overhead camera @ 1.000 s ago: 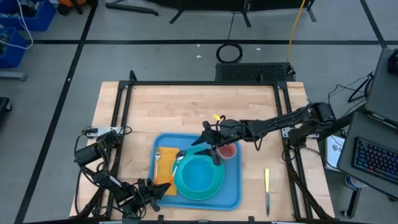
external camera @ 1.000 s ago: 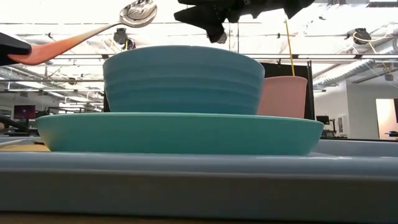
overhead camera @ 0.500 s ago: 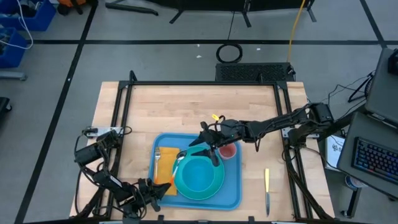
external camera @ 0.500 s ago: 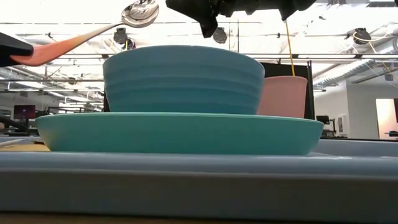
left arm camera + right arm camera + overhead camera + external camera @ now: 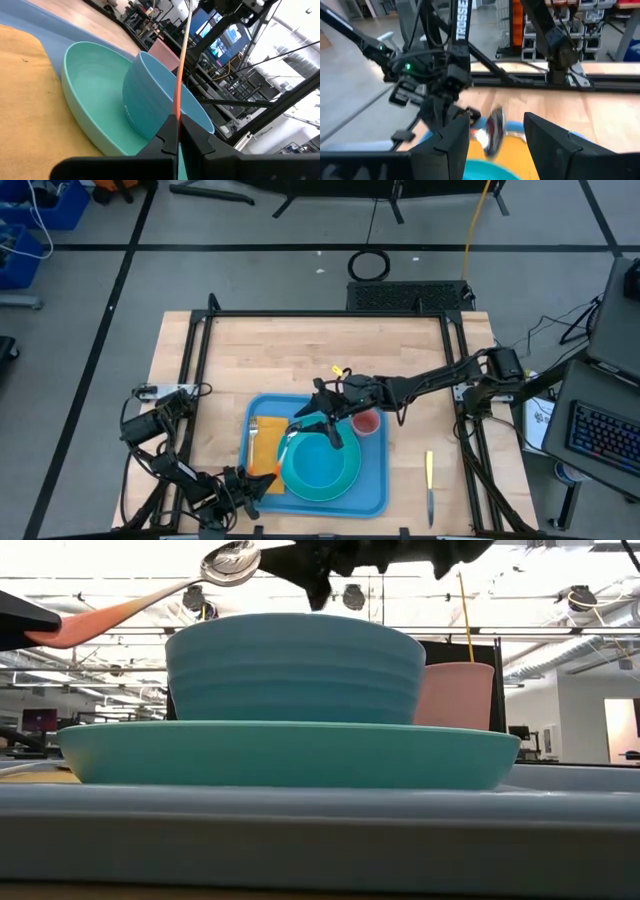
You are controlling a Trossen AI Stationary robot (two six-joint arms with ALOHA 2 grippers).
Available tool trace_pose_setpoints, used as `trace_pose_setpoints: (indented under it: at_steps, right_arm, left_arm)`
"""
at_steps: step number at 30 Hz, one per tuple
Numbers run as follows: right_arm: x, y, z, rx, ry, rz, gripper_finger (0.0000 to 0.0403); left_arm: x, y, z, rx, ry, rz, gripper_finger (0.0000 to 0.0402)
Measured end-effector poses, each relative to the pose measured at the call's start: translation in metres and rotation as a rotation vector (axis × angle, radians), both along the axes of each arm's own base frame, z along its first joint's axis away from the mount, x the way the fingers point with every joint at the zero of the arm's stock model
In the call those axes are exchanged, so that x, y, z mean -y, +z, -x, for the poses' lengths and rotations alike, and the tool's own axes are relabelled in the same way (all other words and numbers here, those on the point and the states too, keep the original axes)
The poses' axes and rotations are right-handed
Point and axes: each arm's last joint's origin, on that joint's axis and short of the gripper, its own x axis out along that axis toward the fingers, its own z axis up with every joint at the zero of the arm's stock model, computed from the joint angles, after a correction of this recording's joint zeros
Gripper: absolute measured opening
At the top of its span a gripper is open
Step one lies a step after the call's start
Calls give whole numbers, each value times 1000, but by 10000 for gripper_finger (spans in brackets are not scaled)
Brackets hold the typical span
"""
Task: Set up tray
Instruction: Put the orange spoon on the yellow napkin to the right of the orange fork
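The blue tray (image 5: pixel 372 495) lies at the table's near middle, carrying a turquoise plate (image 5: pixel 345 480), a bowl (image 5: pixel 320 462) and a pink cup (image 5: pixel 367 423). The right gripper (image 5: pixel 312 427) hovers wide open over the bowl's far left, empty. At the near left corner the left gripper (image 5: pixel 262 483) is clamped on an orange-handled spoon (image 5: pixel 286 445), held tilted up over the bowl.

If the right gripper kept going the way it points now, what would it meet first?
Most likely the spoon: the right gripper is open, and the spoon's bowl sits between its fingers, held up by the left gripper. Depth is unclear.
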Motion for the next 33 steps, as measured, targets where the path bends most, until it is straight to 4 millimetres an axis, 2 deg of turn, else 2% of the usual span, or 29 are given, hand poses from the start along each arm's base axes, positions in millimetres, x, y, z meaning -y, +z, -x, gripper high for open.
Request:
trace_pose_setpoints:
  at_steps: [6, 22, 27, 33]
  right_arm:
    - [-1, -9, -8, -35, 0, 6, 168]
    - [-1, -7, -9, -10, 5, 22, 129]
    - [-1, -7, -9, -9, 6, 24, 101]
    - [-1, -7, -9, 2, 9, 38, 42]
  left_arm:
    - [1, 0, 1, -4, -6, -4, 4]
    - [1, 0, 1, -4, -5, -9, 3]
    - [1, 0, 1, -5, -6, -8, 4]
    - [1, 0, 1, -4, -6, -8, 5]
